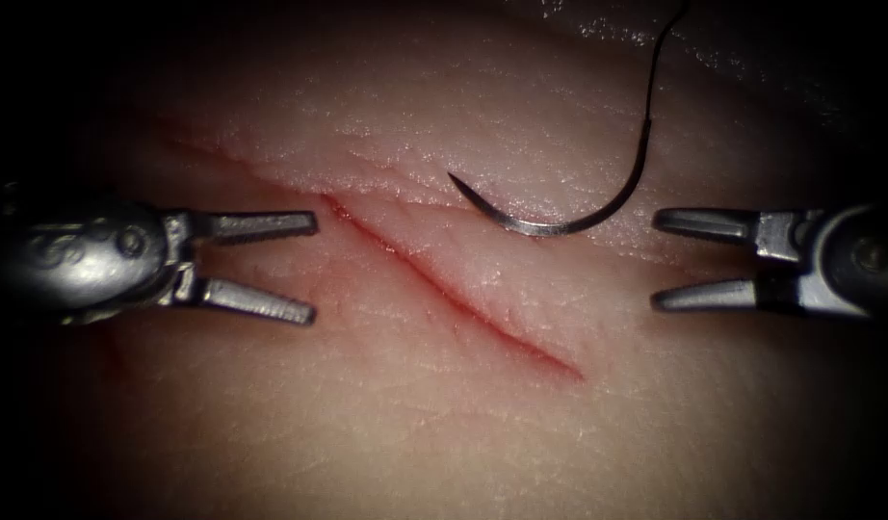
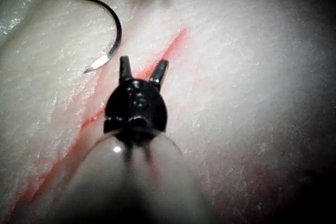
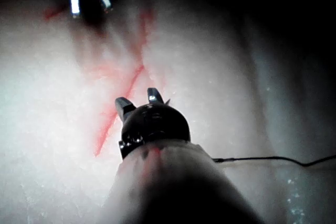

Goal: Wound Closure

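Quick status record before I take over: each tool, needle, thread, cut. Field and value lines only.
left tool: jaws open, holds nothing, left of the cut
right tool: jaws open, holds nothing, right of the cut
needle: lies free on the tissue, right of the cut, not in the tissue, held by neither tool
thread: runs from the needle's blunt end up and away across the tissue
cut: open, slanting, red fluid along it, no stitches visible
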Robot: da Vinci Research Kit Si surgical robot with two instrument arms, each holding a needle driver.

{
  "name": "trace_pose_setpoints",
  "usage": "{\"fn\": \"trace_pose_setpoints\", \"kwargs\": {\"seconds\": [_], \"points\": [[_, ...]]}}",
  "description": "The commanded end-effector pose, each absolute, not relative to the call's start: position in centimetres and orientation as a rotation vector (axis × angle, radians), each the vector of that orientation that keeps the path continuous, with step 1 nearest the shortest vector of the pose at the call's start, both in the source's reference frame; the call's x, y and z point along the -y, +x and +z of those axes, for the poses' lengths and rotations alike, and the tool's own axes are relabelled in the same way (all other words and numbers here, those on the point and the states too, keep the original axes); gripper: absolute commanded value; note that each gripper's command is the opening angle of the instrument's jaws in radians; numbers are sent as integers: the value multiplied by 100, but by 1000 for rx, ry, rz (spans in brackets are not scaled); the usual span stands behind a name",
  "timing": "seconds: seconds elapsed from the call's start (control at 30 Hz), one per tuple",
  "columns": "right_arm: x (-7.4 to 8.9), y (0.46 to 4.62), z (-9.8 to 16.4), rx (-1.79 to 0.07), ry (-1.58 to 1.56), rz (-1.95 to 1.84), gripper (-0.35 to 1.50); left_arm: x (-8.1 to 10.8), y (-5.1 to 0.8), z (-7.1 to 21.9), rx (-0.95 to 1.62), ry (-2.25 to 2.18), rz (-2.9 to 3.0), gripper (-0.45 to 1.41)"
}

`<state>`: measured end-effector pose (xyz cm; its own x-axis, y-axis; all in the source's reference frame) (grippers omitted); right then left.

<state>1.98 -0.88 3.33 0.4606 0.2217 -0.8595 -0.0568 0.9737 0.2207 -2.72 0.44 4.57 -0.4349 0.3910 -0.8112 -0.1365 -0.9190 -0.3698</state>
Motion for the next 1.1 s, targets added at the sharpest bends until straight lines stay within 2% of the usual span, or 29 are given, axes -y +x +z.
{"fn": "trace_pose_setpoints", "kwargs": {"seconds": [0.03, 0.17, 0.43, 0.7, 1.1], "points": [[87, 206, 335, -1082, 169, 171, 31, -41, -277, 462, 361, -1452, 2397, 41], [87, 207, 335, -1081, 167, 173, 38, -41, -278, 462, 361, -1452, 2397, 43], [90, 207, 333, -1085, 173, 169, 40, -47, -280, 459, 368, -1450, 2393, 58], [90, 207, 331, -1086, 177, 168, 42, -62, -294, 451, 281, -1326, 2433, 65], [102, 207, 327, -1087, 178, 166, 48, -96, -332, 448, 158, -1081, 2569, 56]]}}
